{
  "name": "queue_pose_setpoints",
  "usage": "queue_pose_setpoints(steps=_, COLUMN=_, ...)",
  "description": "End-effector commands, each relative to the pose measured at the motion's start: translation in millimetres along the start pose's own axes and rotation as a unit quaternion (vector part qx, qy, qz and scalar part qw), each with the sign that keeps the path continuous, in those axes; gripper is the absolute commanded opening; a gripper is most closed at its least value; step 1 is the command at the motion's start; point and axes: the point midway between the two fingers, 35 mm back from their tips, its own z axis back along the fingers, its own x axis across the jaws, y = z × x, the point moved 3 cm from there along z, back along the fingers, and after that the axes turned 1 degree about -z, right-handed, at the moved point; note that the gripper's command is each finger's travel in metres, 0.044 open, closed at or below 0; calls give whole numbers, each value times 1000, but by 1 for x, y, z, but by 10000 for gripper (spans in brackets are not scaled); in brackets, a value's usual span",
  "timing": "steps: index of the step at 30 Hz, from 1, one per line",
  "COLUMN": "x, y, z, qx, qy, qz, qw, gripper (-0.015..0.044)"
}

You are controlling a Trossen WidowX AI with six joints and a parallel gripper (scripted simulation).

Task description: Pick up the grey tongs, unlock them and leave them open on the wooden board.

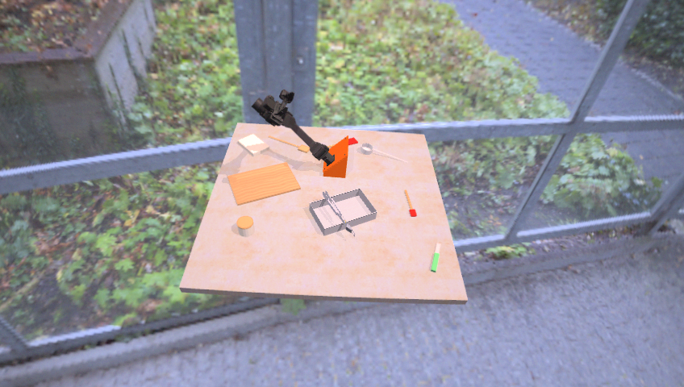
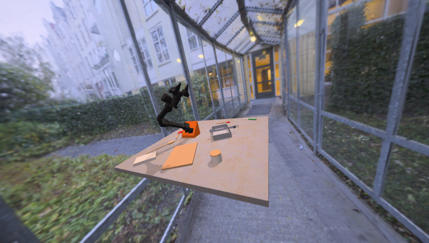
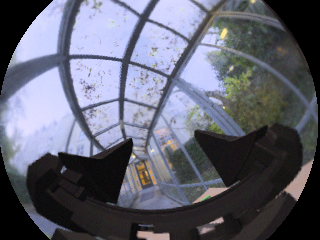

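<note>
The grey tongs (image 1: 334, 204) (image 2: 233, 127) lie across the roasting tin (image 1: 360, 222) (image 2: 222, 136), over both long walls, one end sticking out past the near wall in the top view. Their arms look together; the lock is too small to make out. The wooden board (image 1: 264, 183) (image 2: 181, 155) lies flat, with nothing on it. My gripper (image 2: 183, 85) (image 3: 164, 137) is open and empty, raised high above the table behind the board and far from the tongs. Its fingers point upward and away, and the wrist view shows no tongs.
An orange wedge (image 1: 336, 165) stands at the arm's base. A lidded jar (image 1: 245, 226) (image 2: 215, 158) stands near the board. A pale block (image 1: 252, 143) and a wooden spatula (image 1: 303, 148) lie behind it. A red-ended tool (image 1: 412, 212) and a green-ended one (image 1: 435, 261) lie right of the tin.
</note>
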Motion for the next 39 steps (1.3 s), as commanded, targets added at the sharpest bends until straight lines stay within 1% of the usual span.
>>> queue_pose_setpoints(steps=1, x=-51, y=37, z=-25, qx=59, qy=74, qz=-41, qw=995, gripper=440)
queue_pose_setpoints(steps=7, x=-115, y=101, z=-48, qx=161, qy=189, qz=-113, qw=962, gripper=440)
queue_pose_setpoints(steps=12, x=-161, y=167, z=-54, qx=267, qy=283, qz=-156, qw=908, gripper=440)
queue_pose_setpoints(steps=17, x=-197, y=238, z=-45, qx=387, qy=368, qz=-174, qw=827, gripper=440)
queue_pose_setpoints(steps=20, x=-212, y=282, z=-33, qx=464, qy=411, qz=-171, qw=766, gripper=440)
queue_pose_setpoints(steps=23, x=-224, y=324, z=-15, qx=545, qy=446, qz=-157, qw=692, gripper=440)
queue_pose_setpoints(steps=28, x=-236, y=388, z=22, qx=686, qy=475, qz=-102, qw=542, gripper=440)
queue_pose_setpoints(steps=33, x=-242, y=433, z=58, qx=799, qy=458, qz=-17, qw=389, gripper=440)
queue_pose_setpoints(steps=35, x=-242, y=438, z=62, qx=812, qy=452, qz=-3, qw=368, gripper=440)
queue_pose_setpoints(steps=39, x=-242, y=438, z=62, qx=812, qy=452, qz=-3, qw=368, gripper=440)
